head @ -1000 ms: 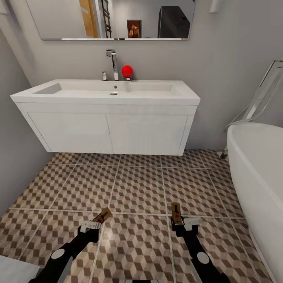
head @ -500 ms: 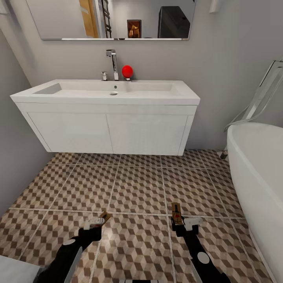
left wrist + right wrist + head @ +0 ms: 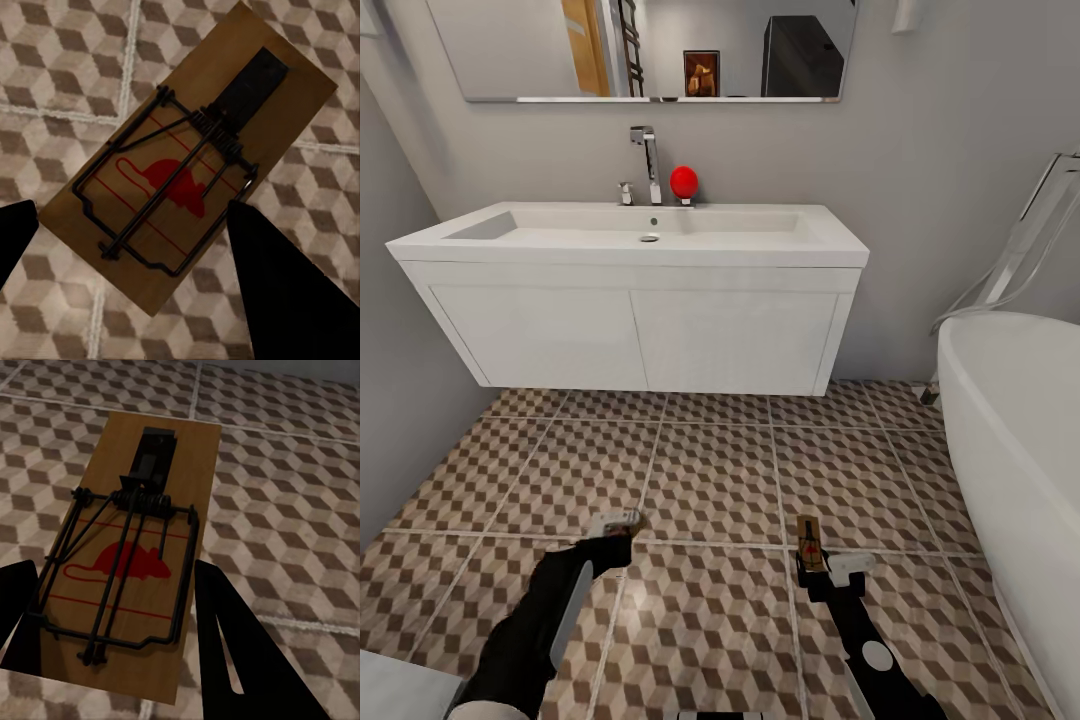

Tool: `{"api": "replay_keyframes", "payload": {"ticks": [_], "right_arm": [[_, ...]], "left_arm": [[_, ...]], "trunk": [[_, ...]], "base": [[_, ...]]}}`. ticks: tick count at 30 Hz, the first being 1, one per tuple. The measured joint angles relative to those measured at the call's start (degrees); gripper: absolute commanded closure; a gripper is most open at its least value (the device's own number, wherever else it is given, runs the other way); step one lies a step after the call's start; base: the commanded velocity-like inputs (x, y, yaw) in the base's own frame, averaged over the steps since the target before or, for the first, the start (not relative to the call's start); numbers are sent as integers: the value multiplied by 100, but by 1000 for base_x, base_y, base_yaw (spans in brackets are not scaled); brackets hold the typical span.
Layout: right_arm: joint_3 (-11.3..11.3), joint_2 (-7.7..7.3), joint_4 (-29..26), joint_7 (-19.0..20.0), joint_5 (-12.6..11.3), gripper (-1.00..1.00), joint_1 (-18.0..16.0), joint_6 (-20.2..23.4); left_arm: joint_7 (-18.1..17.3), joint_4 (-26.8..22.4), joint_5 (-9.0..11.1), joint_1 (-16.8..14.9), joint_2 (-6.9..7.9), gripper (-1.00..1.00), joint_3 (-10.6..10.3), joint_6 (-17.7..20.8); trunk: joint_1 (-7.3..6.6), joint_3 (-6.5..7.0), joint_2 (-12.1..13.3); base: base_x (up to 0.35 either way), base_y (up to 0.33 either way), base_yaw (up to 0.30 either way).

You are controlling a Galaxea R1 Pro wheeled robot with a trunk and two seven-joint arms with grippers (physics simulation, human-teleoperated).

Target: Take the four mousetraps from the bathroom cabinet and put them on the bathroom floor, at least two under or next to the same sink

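Both arms reach low over the patterned bathroom floor [image 3: 710, 480] in front of the white sink [image 3: 630, 235], each with a mousetrap in its grip. The left gripper [image 3: 612, 522] is clamped on a mousetrap [image 3: 187, 157] whose board sits between the dark fingers [image 3: 281, 289], above a grout line in the tiles. The right gripper [image 3: 830, 570] is closed on the other mousetrap [image 3: 809, 543], which sticks out forward toward the sink, with the white bathtub [image 3: 1020, 450] off to the right.
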Motion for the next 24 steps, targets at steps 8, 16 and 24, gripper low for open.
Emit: {"api": "replay_keyframes", "payload": {"ticks": [8,16,24], "right_arm": [[-1,1,-2,-2,0,100,0,5],[-1,1,-63,-2,0,100,0,5],[7,7,-78,-3,0,100,1,23]], "left_arm": [[17,1250,-4,-1077,-97,100,-4,37],[329,2229,-17,-2060,-209,100,-6,632],[463,2406,-27,-2132,-243,100,-12,772]], "trunk": [[0,0,0],[0,0,0],[0,0,0]], "base": [[0,0,0],[0,0,0],[0,0,0]]}}
